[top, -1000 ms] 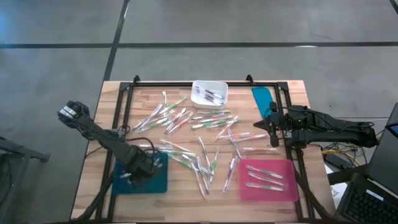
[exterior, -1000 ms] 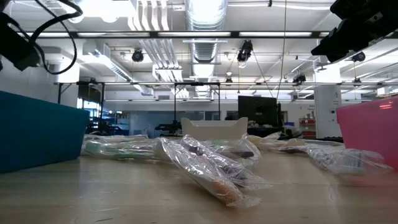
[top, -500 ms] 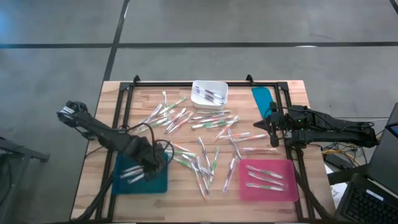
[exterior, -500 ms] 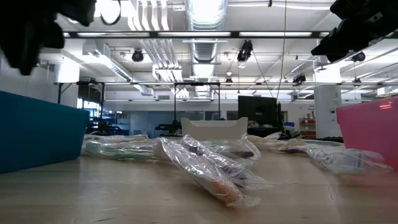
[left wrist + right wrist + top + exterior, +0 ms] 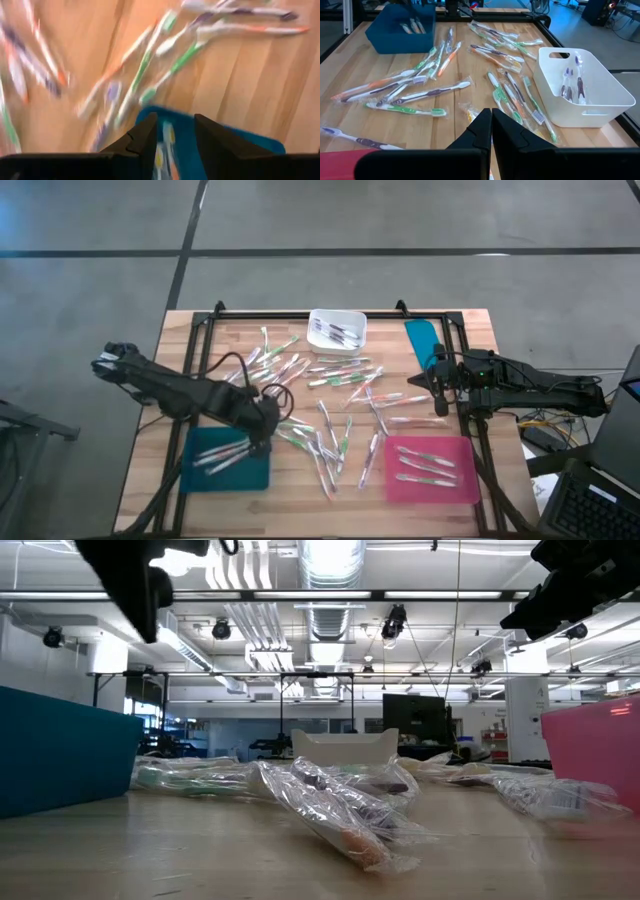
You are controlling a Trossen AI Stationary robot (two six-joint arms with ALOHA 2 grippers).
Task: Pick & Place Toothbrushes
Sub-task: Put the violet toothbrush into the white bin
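Observation:
Many toothbrushes (image 5: 330, 395) in clear wrappers lie scattered across the middle of the wooden table; the right wrist view (image 5: 445, 60) and the low view (image 5: 330, 805) show them too. A few more lie in the teal tray (image 5: 250, 472), in the pink tray (image 5: 396, 490) and in the white bin (image 5: 322, 316). My left gripper (image 5: 262, 423) is open and holds nothing. It hangs above the teal tray's far right corner, at the edge of the pile (image 5: 175, 120). My right gripper (image 5: 425, 380) is shut and empty, hovering at the table's right side (image 5: 491, 117).
A second flat teal piece (image 5: 422, 340) lies at the far right, beside the white bin. A black frame (image 5: 205, 350) runs along the table's far edge and down both sides. Bare wood shows along the near edge, between the teal and pink trays.
My left gripper has moved from over the middle of the teal tray toward the table's right and a little toward the far edge, reaching the pile's edge. The toothbrushes lying in the teal tray now show. My right arm has kept still.

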